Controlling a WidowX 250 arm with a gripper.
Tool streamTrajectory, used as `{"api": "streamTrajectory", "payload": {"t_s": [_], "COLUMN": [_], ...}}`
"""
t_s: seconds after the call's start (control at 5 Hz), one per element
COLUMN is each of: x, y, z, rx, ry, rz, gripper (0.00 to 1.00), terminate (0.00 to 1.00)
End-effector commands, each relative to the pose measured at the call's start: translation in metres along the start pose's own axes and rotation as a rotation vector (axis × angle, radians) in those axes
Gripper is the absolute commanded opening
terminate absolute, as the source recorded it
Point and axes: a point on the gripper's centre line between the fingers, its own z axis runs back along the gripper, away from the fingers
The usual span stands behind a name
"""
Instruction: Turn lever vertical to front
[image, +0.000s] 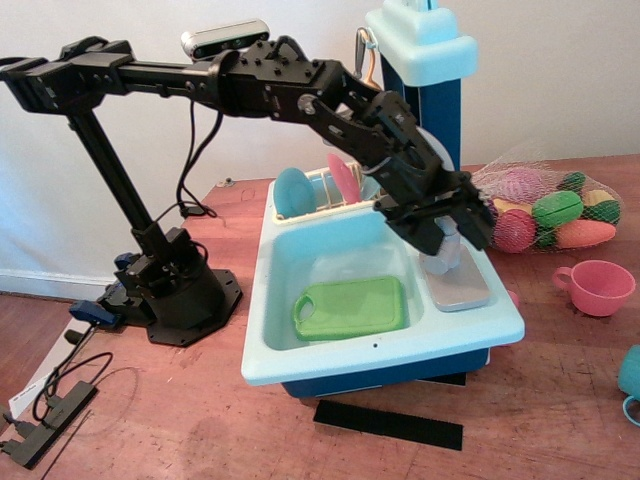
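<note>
The toy faucet's round grey base (444, 266) stands at the back of the grey plate (460, 292) on the right side of the light-blue toy sink (300, 360). A light-grey stub, which I take for the lever (450, 240), shows just above the base. My black gripper (453, 236) hangs right over it, fingers (427, 240) apart on either side of the stub. I cannot tell whether they touch it. The arm hides the faucet spout.
A green cutting board (350, 306) lies in the basin. A dish rack with plates (330, 185) is at the sink's back. A mesh bag of toy food (548, 210), a pink cup (598, 288) and a teal cup (630, 376) lie to the right.
</note>
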Motion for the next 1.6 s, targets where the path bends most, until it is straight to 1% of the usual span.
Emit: {"api": "streamTrajectory", "payload": {"t_s": [0.0, 0.2, 0.4, 0.6, 0.8, 1.0, 1.2, 1.4], "x": [0.018, 0.009, 0.002, -0.007, -0.022, -0.028, -0.032, -0.035], "y": [0.023, 0.039, 0.050, 0.066, 0.099, 0.120, 0.131, 0.134], "z": [0.020, 0.012, 0.007, 0.009, 0.032, 0.055, 0.075, 0.084], "rx": [-0.051, -0.052, -0.039, -0.019, 0.029, 0.055, 0.068, 0.034], "ry": [-0.045, -0.026, -0.002, 0.018, 0.027, 0.022, 0.008, 0.032], "rz": [0.068, 0.078, 0.069, 0.071, 0.081, 0.078, 0.072, 0.030], "gripper": [1.00, 1.00, 1.00, 1.00, 1.00, 1.00, 1.00, 1.00], "terminate": [0.00, 0.00, 0.00, 0.00, 0.00, 0.00, 0.00, 0.00]}}
